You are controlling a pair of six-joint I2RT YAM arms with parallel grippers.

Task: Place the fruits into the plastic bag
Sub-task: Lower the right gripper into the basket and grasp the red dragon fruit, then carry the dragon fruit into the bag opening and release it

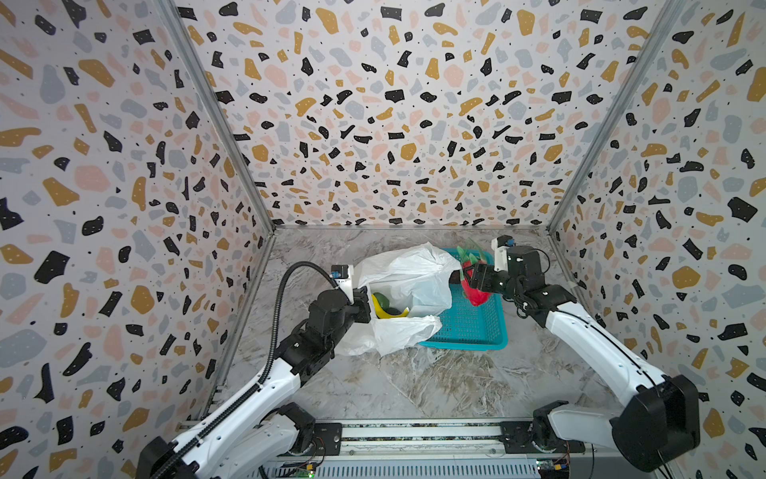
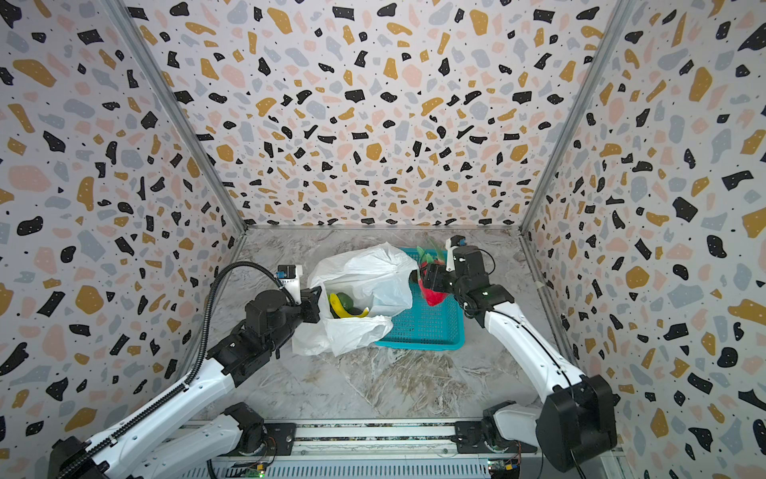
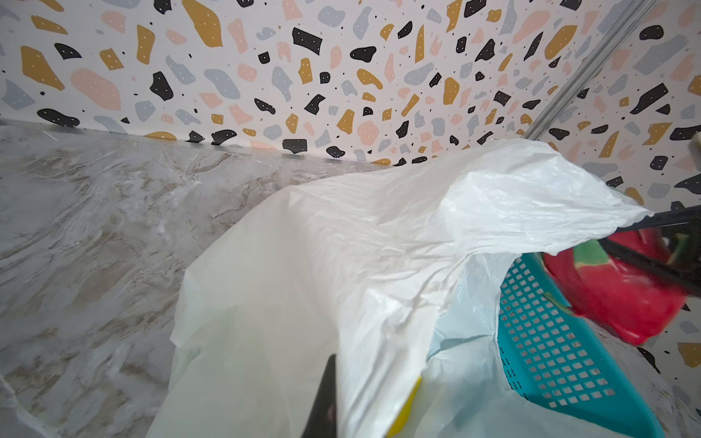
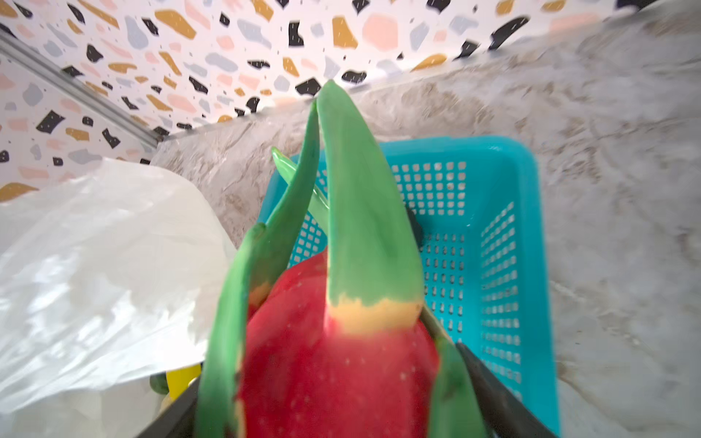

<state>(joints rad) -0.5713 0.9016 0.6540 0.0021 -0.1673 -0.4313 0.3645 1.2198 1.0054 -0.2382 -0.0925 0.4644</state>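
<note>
Red-pink dragon fruit with green leafy scales [image 1: 476, 290], pinched in the right fingers [image 4: 493, 398] above the teal mesh basket [image 1: 468, 323], may snag the crinkly white plastic bag [image 1: 408, 278], whose rim the left fingers [image 3: 322, 398] pinch, and collapse its mouth.

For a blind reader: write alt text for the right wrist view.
A red dragon fruit with long green scales fills the foreground, held between the right tool's dark jaws above a teal mesh basket. The white plastic bag lies beside it on marble tabletop.
</note>
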